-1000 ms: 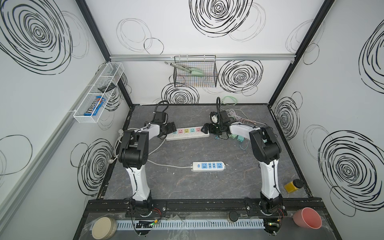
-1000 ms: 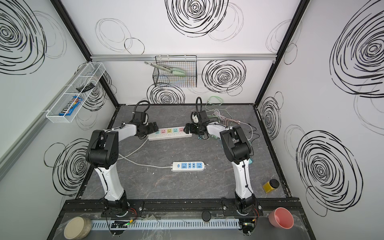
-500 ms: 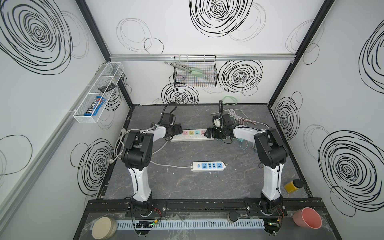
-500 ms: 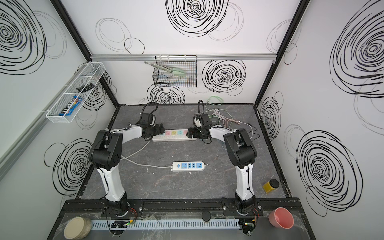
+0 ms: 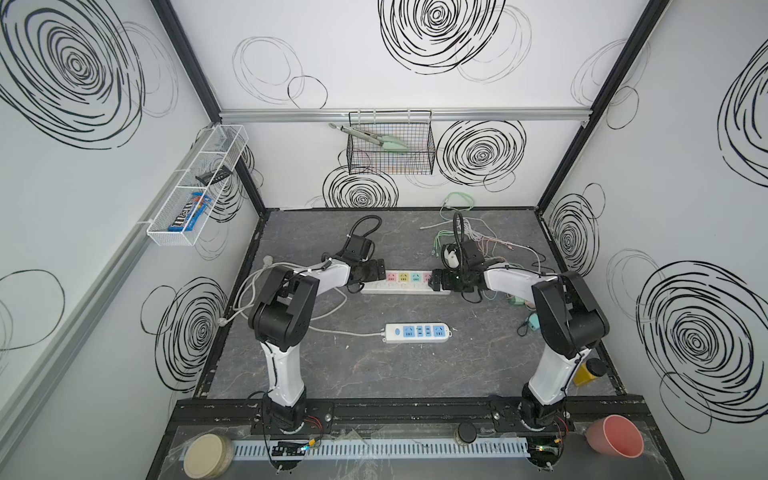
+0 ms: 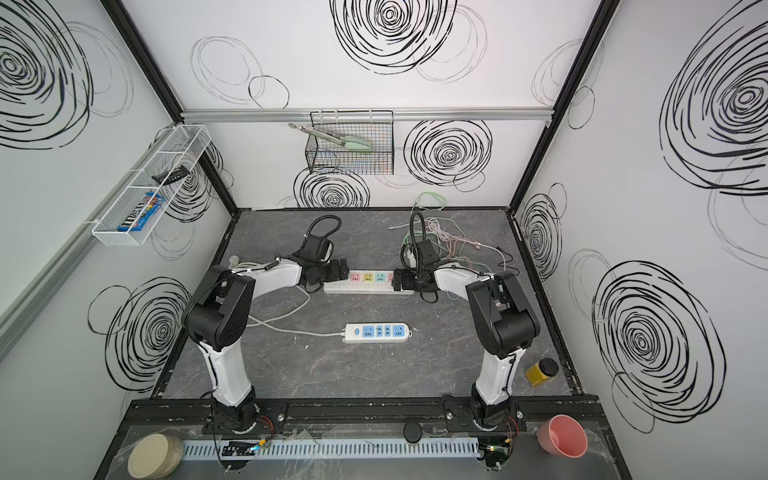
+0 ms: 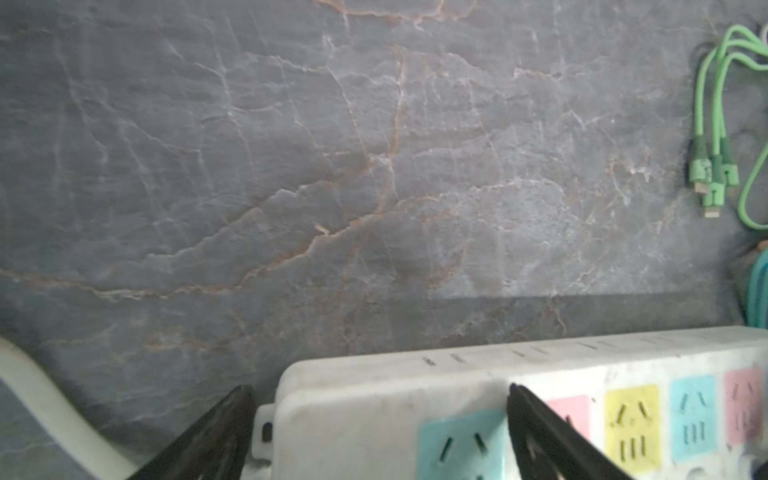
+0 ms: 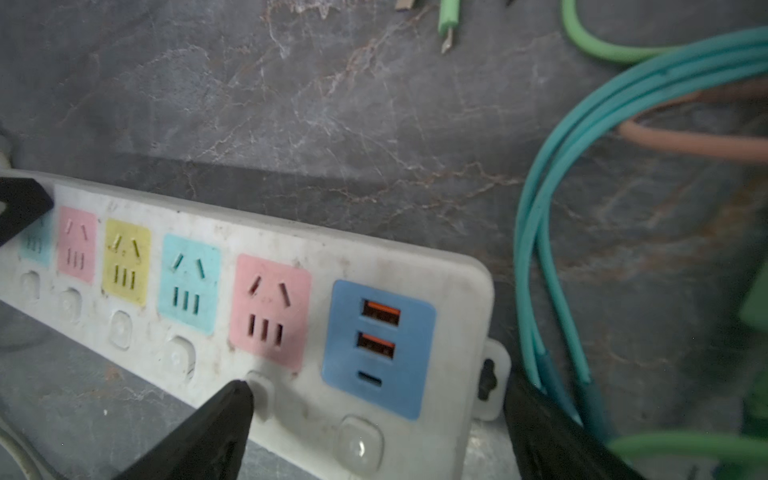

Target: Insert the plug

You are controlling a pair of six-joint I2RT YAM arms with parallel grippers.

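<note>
1. At the centre of both top views lies the pastel strip, flat on the grey tabletop with its coloured sockets facing up. All the sockets that show are empty, so the insertion is not yet done.
2. The plug itself I cannot pick out with certainty. A white lump just above the right wrist in a top view may be it, and neither gripper holds it.
3. The left gripper sits at the strip's left end. In the left wrist view its fingers are spread wide, one past the end cap and one over the first sockets, pinching nothing.
4. The right gripper mirrors it at the right end. Its fingers are likewise spread, one low over the strip's edge and one beyond the mounting tab.
5. Bracketing both ends looks meant to steady or shift the strip before plugging.
6. Both arms reach forward with elbows raised, forearms angled inward, wrists low.
7. Loose cables crowd the upper right; the blue strip lies apart, lower centre.
</note>
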